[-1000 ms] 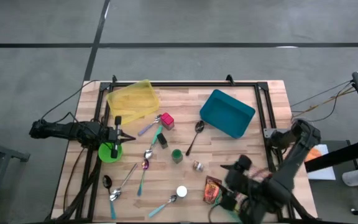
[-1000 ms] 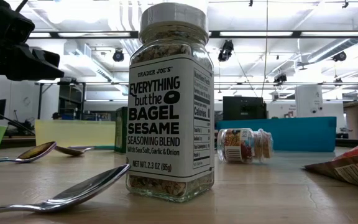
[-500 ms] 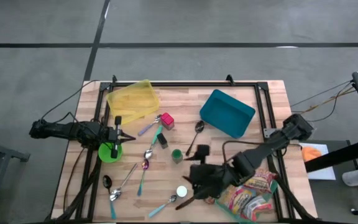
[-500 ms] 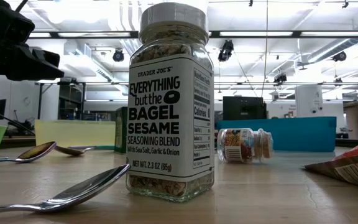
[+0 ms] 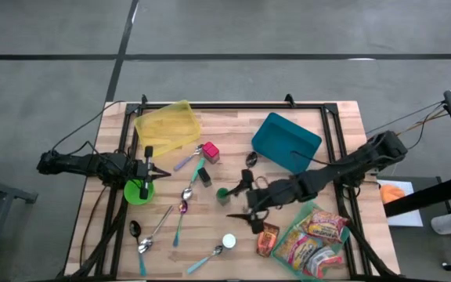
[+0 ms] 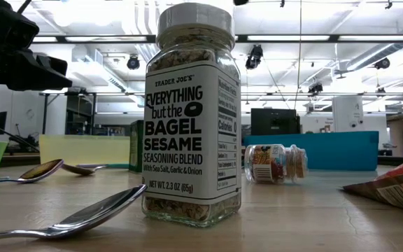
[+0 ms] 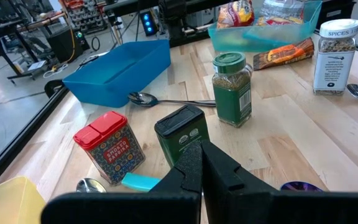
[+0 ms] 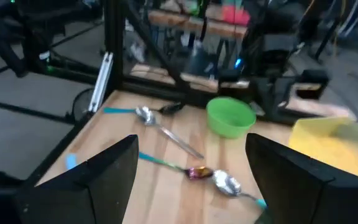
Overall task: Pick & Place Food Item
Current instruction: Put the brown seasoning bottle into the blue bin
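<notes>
Food items lie about the wooden table: a white-lidded seasoning jar (image 5: 229,241) (image 6: 192,115), a green spice jar (image 5: 222,196) (image 7: 232,89), a small jar on its side (image 6: 275,163), an orange packet (image 5: 268,239), a red tin (image 5: 211,151) and a dark green tin (image 5: 204,176). My right gripper (image 5: 241,202) (image 8: 191,180) hangs open over the table's middle, just right of the green jar, pointing toward the left edge with nothing between its fingers. My left gripper (image 5: 149,168) (image 7: 201,168) rests shut at the left edge, above the green bowl (image 5: 138,190).
A yellow bin (image 5: 167,125) stands far left and a teal bin (image 5: 286,141) far right. A clear container of snack packs (image 5: 315,243) sits at the near right corner. Several spoons (image 5: 182,205) lie across the near left part of the table.
My right arm has swung from the near right corner toward the table's middle and left. Its gripper has turned over to point about level at the left edge. The snack container it covered now shows. No object has moved.
</notes>
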Controlling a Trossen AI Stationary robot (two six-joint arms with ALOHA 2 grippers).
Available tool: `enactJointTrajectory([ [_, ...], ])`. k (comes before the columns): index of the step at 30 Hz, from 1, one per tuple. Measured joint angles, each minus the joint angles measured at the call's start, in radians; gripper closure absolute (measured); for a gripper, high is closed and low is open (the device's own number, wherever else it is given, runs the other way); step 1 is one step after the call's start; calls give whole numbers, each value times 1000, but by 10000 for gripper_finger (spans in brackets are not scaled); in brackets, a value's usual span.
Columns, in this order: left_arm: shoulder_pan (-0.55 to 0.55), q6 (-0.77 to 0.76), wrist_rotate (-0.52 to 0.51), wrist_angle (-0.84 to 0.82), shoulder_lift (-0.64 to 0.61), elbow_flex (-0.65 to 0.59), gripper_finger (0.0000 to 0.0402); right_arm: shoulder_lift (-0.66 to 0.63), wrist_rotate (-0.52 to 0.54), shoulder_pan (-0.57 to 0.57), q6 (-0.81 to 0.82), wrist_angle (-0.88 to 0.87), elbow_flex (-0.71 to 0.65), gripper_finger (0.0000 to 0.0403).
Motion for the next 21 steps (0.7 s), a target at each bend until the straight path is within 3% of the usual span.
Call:
enactJointTrajectory([
  [6,0,0,0,0,0,0,401,-141,19,-51,-47,91,-181,108],
  [11,0,0,0,0,0,0,401,-264,101,-134,-113,88,-295,108],
  [21,0,0,0,0,0,0,401,-437,113,-262,-41,70,-415,108],
])
